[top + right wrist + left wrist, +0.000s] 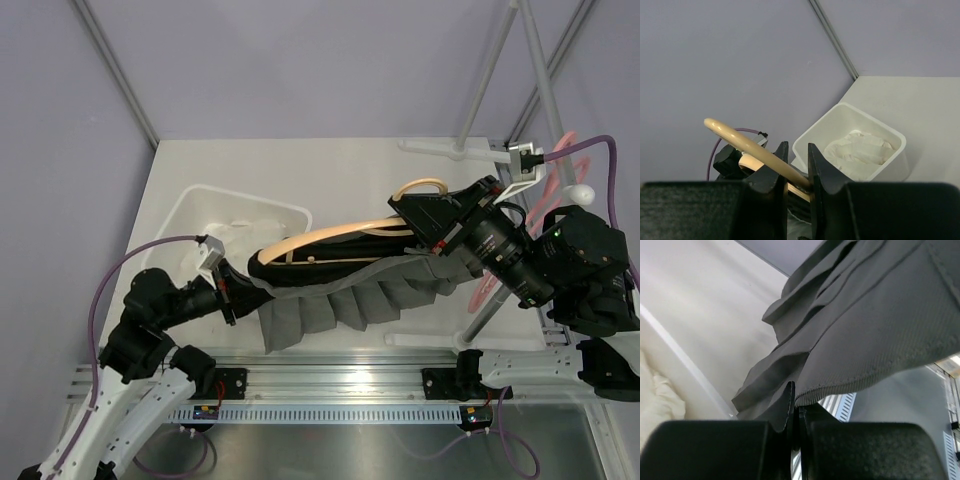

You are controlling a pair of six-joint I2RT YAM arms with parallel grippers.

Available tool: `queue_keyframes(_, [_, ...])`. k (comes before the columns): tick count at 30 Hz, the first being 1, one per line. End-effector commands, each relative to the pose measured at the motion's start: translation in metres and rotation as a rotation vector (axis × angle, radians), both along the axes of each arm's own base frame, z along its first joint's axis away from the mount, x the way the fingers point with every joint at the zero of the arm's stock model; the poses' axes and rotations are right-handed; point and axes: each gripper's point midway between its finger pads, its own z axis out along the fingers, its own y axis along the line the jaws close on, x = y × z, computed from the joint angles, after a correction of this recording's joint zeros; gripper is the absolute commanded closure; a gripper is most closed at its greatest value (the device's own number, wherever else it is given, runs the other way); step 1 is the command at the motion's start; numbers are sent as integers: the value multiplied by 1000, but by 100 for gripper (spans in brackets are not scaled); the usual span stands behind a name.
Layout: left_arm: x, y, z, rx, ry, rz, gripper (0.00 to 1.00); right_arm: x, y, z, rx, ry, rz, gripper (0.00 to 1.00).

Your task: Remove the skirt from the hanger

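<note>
The left fingers are shut tight, pinching a stitched edge of the skirt right at their tips. The right fingers stand narrow, clamped round the cream bar of the hanger. The skirt hangs from the hanger between the two sets of fingers, its pleats drooping below them above the worktop. It looks light, soft and limp, so it will likely stretch and sag rather than resist, and a thin pinch may slip. A doubled, stitched edge seems the firmest hold, with the stiff hanger braced by the right fingers.
</note>
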Motion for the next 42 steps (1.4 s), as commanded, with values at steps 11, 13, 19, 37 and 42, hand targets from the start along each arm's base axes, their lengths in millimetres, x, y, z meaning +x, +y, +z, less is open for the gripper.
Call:
queue_keyframes(11, [-19,8,-17,6,79,-2,100,17,-31,47,133,-54,-153,100])
queue_keyframes(13, [-22,9,-17,-8,98,4,100,18,-32,51,134,-70,-166,100])
queue_keyframes(19, [-16,15,-22,22,132,61,100,19,-39,91,204,-134,-185,100])
queue_keyframes(37, [-24,10,26,-22,29,-10,100,14,4,71,47,-142,-75,100])
queue_keyframes(42, [-32,11,80,-51,-37,-34,89,11,22,40,-5,-93,-29,100])
